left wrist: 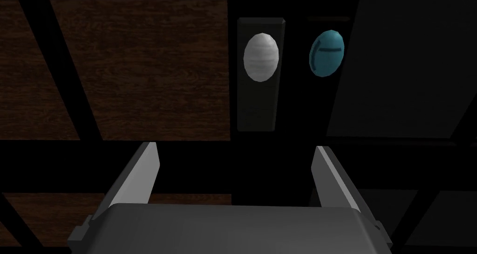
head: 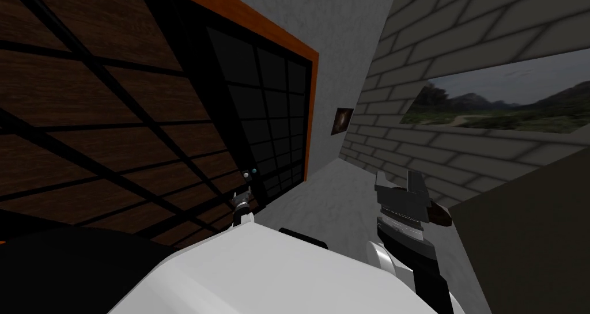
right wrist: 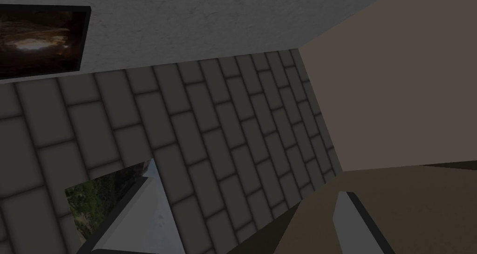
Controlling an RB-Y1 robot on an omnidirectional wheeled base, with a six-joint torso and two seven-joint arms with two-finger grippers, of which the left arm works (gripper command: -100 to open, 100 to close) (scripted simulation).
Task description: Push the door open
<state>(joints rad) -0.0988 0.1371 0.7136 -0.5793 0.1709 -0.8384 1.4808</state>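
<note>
The left gripper [left wrist: 236, 147], its fingers spread, points at the door [left wrist: 139, 69] of brown panels and black bars, which is at my front left. A white knob [left wrist: 261, 58] on a black plate [left wrist: 258, 111] lies just beyond the fingers, with a teal round piece [left wrist: 327, 53] beside it. The right gripper [head: 399, 181], also spread, hangs well apart from the door.
</note>
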